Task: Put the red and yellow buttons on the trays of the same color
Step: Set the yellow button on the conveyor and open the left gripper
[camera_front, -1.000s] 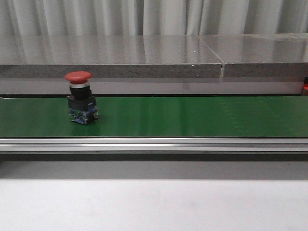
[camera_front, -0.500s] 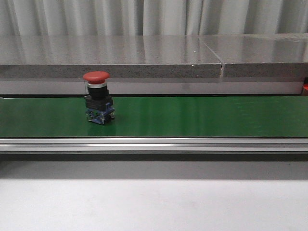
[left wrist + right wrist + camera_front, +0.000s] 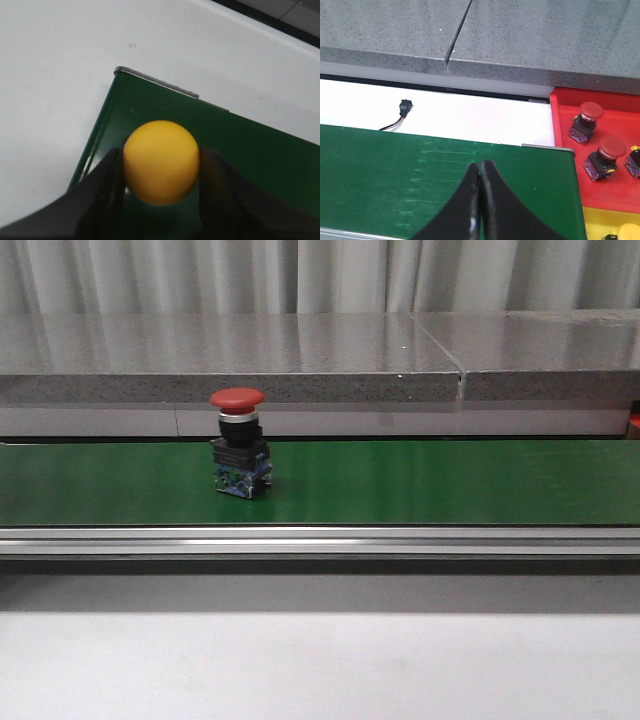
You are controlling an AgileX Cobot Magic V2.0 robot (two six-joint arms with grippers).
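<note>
On belt [image 3: 420, 485]: 1 red button [image 3: 240, 443]. Red tray [image 3: 565, 120]: 3 more. L gripper [image 3: 161, 172] pinches 1 yellow button [image 3: 161, 161]; R gripper [image 3: 479, 172] pressed together.

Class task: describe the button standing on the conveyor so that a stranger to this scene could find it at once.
Find the long green conveyor belt running across the front view, in front of the grey stone ledge. On its left half stands the red button, upright. It is the only object on the belt in that view: a red mushroom cap on a black body with a blue base.
</note>
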